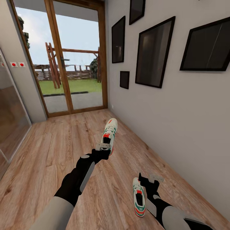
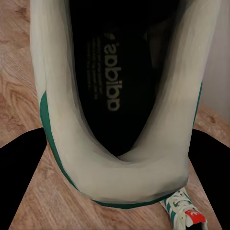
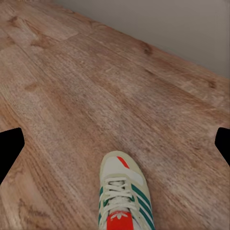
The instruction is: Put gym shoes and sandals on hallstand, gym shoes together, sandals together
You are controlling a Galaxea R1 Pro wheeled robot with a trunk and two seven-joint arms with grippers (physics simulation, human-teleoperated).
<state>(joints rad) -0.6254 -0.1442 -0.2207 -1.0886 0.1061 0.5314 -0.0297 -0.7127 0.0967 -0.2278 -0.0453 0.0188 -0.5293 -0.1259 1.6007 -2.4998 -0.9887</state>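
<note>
Shoe one point(image 1: 109, 134) is clamped in your left gripper point(image 1: 103, 147) by the heel collar, clear of the floor point(image 1: 57, 153). Right gripper point(image 1: 152, 179) hangs open beside shoe two point(image 1: 138, 201), ready for pickup.

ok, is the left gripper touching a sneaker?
Touching. In the head view the left gripper clamps the raised sneaker at its heel; the left wrist view shows its opening close up.
</note>
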